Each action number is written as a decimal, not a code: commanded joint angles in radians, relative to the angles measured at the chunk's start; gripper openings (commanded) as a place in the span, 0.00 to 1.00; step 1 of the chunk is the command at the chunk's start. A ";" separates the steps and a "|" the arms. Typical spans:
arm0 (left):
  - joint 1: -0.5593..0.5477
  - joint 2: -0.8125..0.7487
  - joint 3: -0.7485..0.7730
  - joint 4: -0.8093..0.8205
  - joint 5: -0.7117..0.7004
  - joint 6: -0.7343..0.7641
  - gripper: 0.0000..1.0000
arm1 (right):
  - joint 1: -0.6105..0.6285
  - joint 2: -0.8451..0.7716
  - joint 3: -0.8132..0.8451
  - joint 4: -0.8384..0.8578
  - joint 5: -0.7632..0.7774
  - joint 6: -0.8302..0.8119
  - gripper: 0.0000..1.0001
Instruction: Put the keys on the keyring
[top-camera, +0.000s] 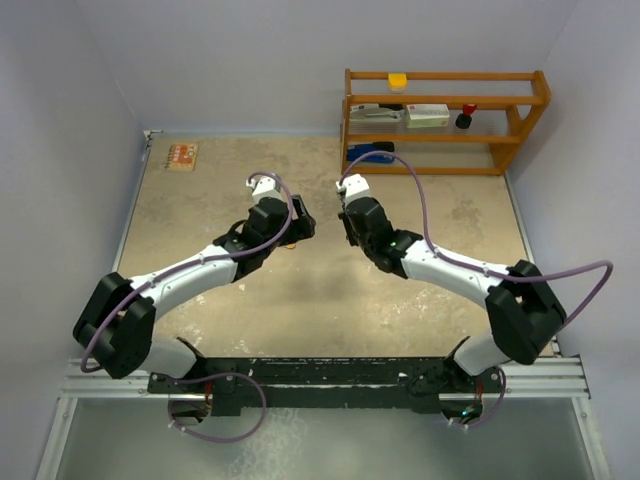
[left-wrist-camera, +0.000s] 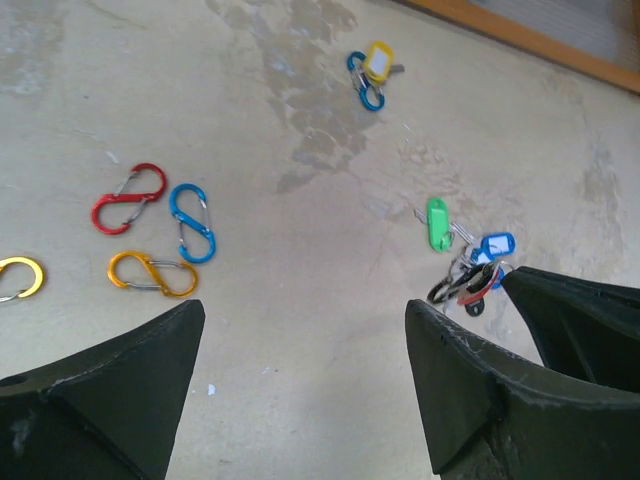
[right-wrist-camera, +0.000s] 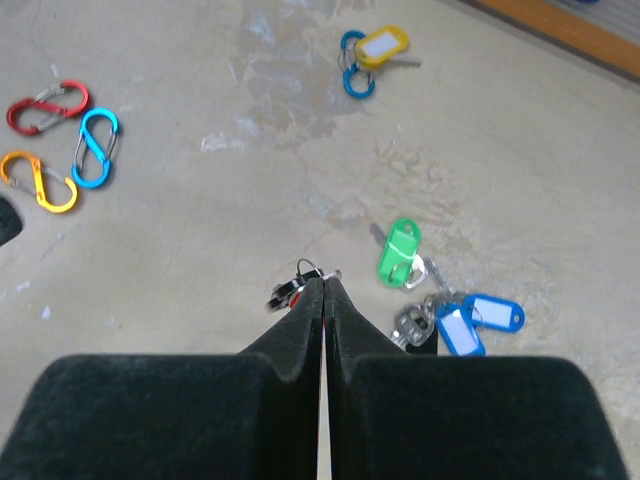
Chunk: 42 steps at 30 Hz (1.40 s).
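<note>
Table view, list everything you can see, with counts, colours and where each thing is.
tagged keys: four tags; yellow farthest, green and two blue nearer.
S-clips: five; red, blue, orange, gold grouped left of the keys; another blue beside the yellow tag.
keyring: one, silver, at the right gripper tips.
flat item: one, orange, far left corner.
shelf: one, orange wood, far right corner, small items on it.
table: one, beige.
left gripper: one, black, open.
right gripper: one, black, shut.
</note>
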 joint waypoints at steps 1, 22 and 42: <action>0.013 -0.039 -0.024 0.018 -0.102 -0.036 0.79 | -0.029 0.063 0.117 -0.019 0.051 -0.008 0.00; 0.036 -0.007 -0.049 0.033 -0.126 -0.013 0.79 | -0.320 0.344 0.331 0.030 -0.039 0.008 0.00; 0.037 0.002 -0.044 0.039 -0.121 -0.014 0.78 | -0.363 0.243 0.257 -0.011 -0.014 0.048 0.61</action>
